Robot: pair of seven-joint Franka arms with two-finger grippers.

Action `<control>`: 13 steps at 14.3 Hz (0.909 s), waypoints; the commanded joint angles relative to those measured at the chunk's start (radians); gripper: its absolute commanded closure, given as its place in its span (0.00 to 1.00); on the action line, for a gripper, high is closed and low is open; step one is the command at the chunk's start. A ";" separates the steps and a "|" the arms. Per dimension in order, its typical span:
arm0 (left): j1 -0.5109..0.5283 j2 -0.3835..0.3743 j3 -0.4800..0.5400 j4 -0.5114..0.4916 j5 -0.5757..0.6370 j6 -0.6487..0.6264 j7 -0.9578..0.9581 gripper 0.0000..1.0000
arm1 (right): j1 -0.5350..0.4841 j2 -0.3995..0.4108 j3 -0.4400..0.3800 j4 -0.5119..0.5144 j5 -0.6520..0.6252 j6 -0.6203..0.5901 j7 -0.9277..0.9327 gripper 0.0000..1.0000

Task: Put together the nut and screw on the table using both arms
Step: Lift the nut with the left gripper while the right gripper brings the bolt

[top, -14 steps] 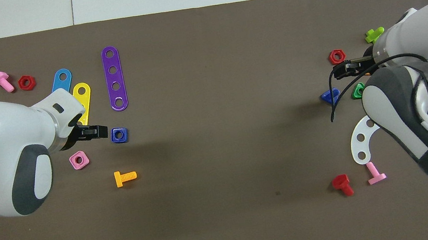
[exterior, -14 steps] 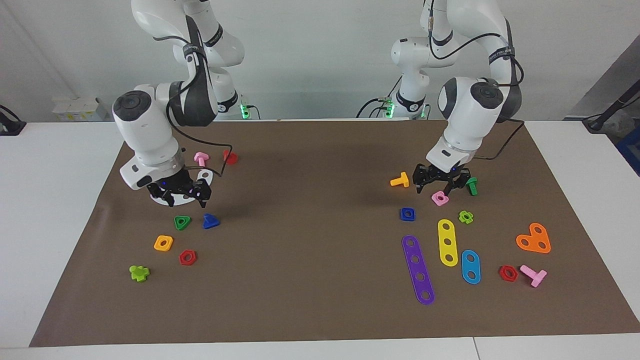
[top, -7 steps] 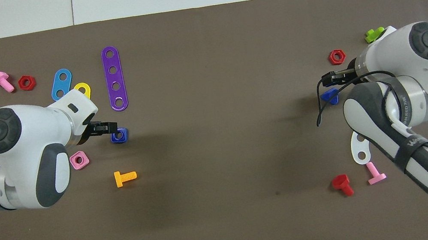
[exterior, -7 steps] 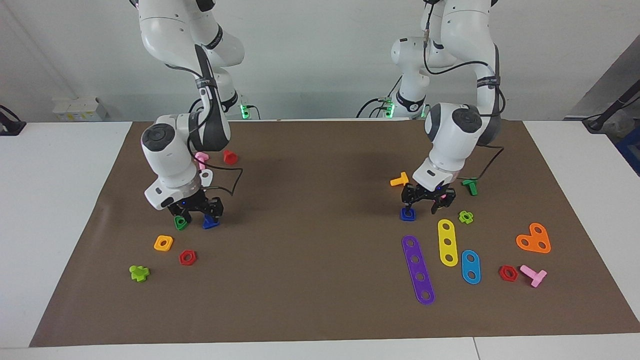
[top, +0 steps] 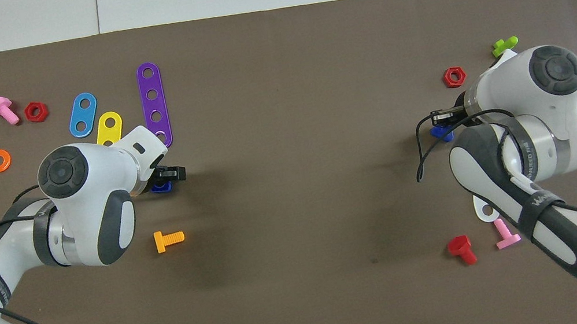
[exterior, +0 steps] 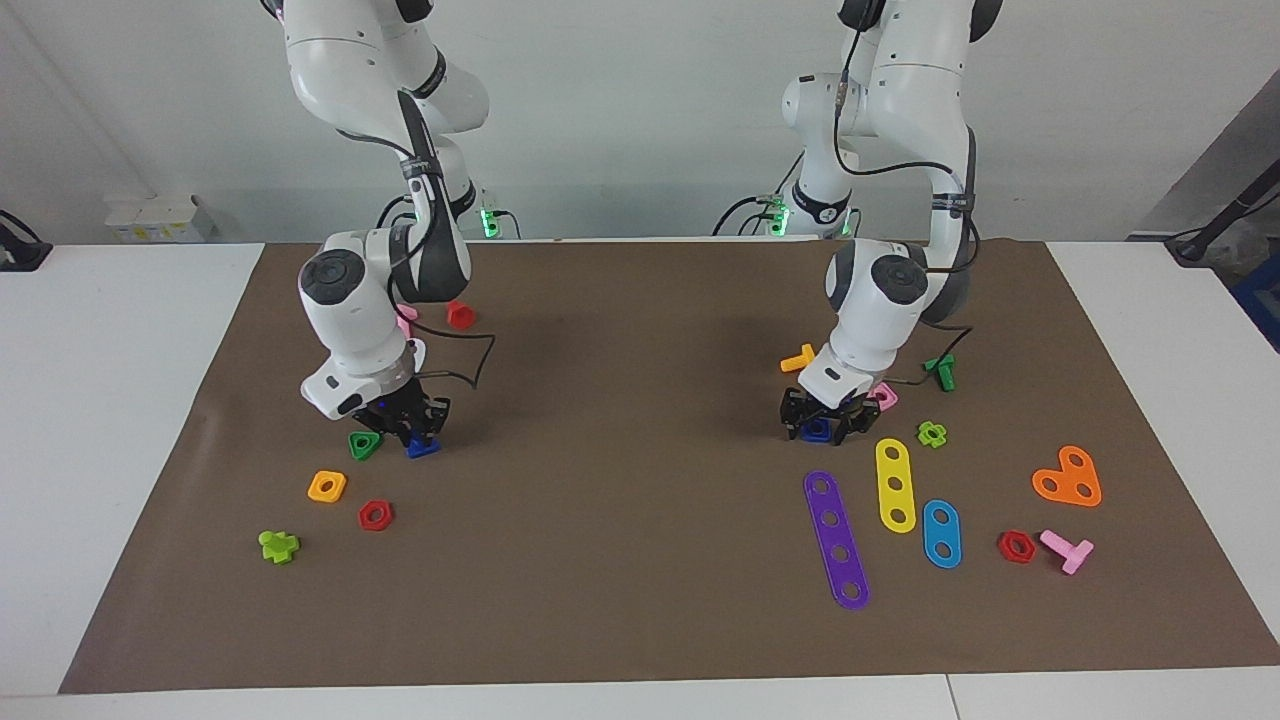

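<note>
- Writing: a dark band on the right arm point(top: 535, 202) carries white lettering in the overhead view; it cannot be read.
- Nut point(exterior: 816, 430): dark-blue square block, flat on the brown mat of the table point(exterior: 640, 560), just beside the end of the purple four-hole strip point(exterior: 836, 540) that lies nearer to the robots.
- Left pincer point(exterior: 816, 424): lowered onto the mat directly at the nut, one finger on each side of it; the nut shows between the fingers. Whether they press it cannot be told.
- Left arm point(exterior: 880, 300): wrist bent steeply down over the nut, forearm rising toward its base; a pink square nut point(exterior: 884, 397) and an orange bolt point(exterior: 798, 359) lie close by its wrist.
- Screw point(exterior: 422, 447): dark-blue, triangular head, on the mat toward the right arm's end, just beside a green triangular nut point(exterior: 364, 445).
- Right pincer point(exterior: 410, 430): down at the screw, fingertips at its top; the grip cannot be judged.
- Right arm: wrist pointed down over the screw, cable looping beside it.
- Nut and screw lie well apart, at the two ends of the mat.
</note>
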 commanded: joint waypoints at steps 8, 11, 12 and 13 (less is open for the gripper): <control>-0.013 -0.018 0.023 0.026 -0.006 -0.130 -0.007 1.00 | 0.147 -0.010 0.001 0.082 0.003 -0.026 0.209 1.00; -0.007 -0.013 0.024 0.120 -0.008 -0.255 -0.012 1.00 | 0.255 0.018 0.001 0.130 0.003 -0.028 0.404 1.00; -0.004 -0.013 0.024 0.164 -0.008 -0.318 -0.021 1.00 | 0.282 0.025 0.001 0.145 0.002 -0.030 0.440 1.00; -0.002 -0.013 0.024 0.196 -0.008 -0.363 -0.033 1.00 | 0.310 0.041 0.001 0.166 0.002 -0.031 0.482 1.00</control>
